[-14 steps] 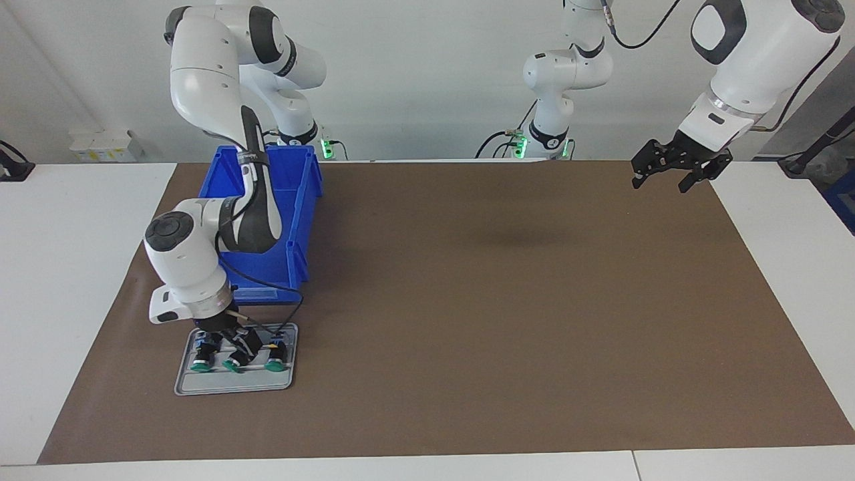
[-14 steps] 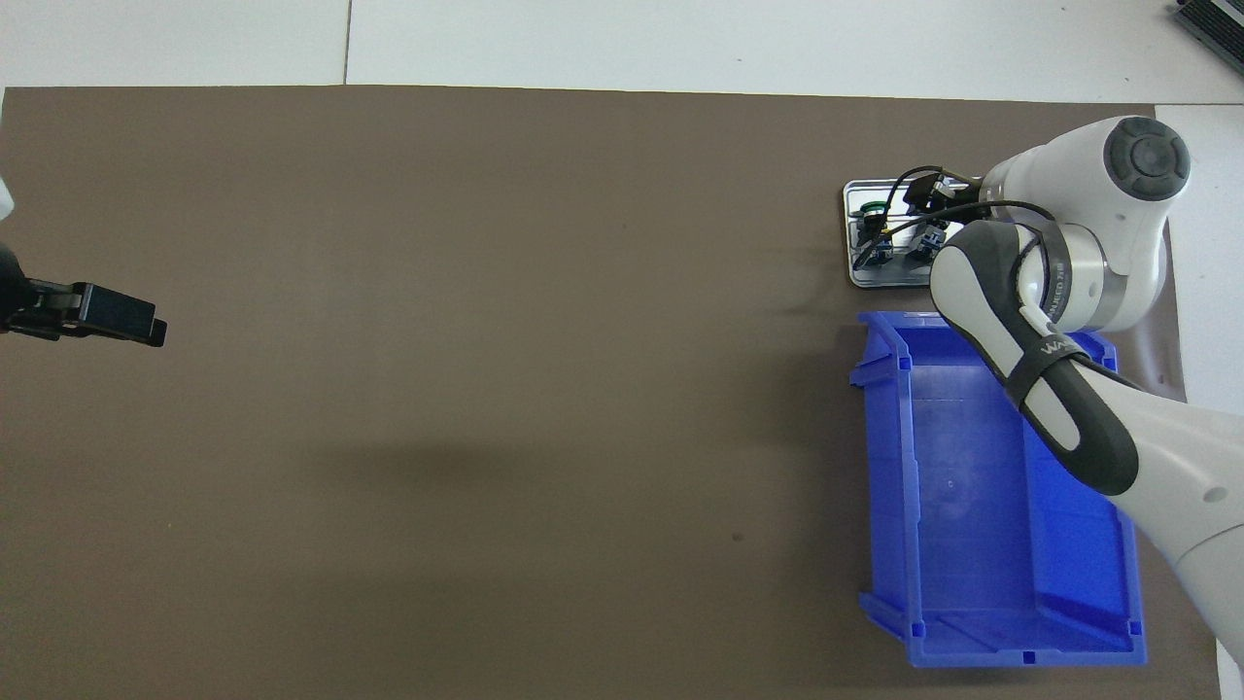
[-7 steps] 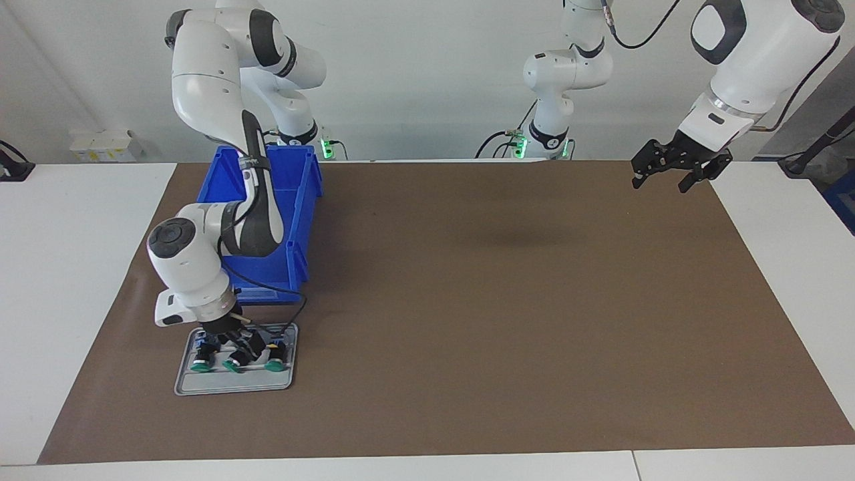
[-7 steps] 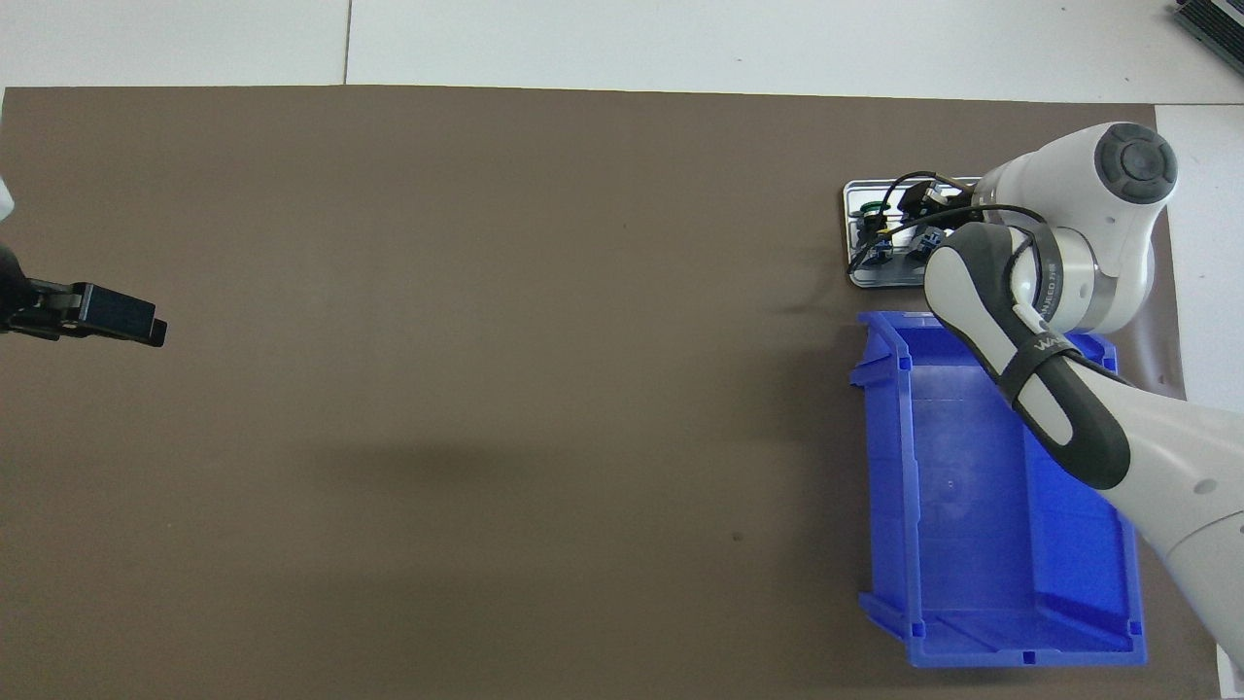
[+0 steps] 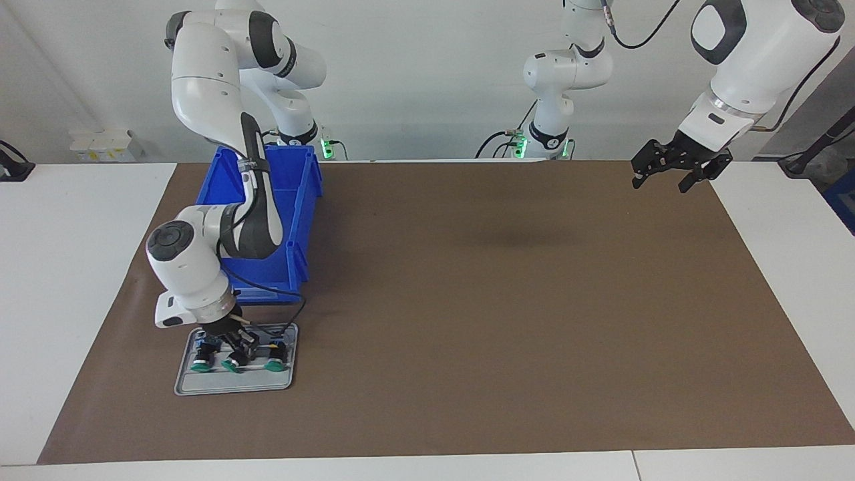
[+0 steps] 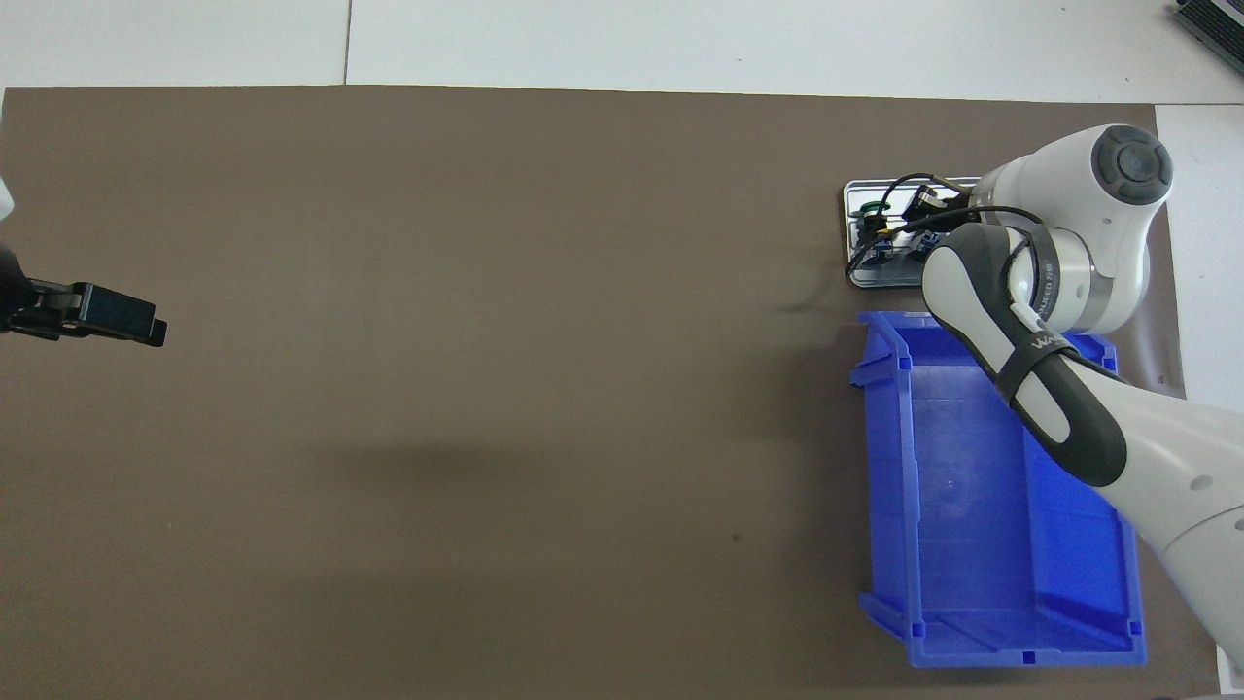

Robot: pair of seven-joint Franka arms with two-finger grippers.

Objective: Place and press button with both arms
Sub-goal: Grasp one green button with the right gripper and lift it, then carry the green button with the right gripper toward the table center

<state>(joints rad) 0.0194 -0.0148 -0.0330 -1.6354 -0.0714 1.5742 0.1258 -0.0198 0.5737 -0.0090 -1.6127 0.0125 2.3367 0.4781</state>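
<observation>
Three green-capped buttons lie in a row on a grey tray (image 5: 227,385) at the right arm's end of the mat. My right gripper (image 5: 238,349) reaches down into the tray and is shut on the black body of the middle button (image 5: 232,365), between the other two buttons (image 5: 200,365) (image 5: 272,364). In the overhead view the right wrist hides most of the tray (image 6: 854,278); one green cap (image 6: 875,206) and the right gripper (image 6: 911,220) show. My left gripper (image 5: 671,175) (image 6: 117,319) hangs open and empty in the air at the left arm's end of the mat.
A large blue bin (image 5: 297,200) (image 6: 972,544), empty inside, stands beside the tray, nearer to the robots. The right arm's forearm passes over it. A brown mat (image 5: 501,300) covers the table.
The right gripper's fingers have closed around the middle button on the tray, and its wrist has shifted slightly. The left arm has not moved.
</observation>
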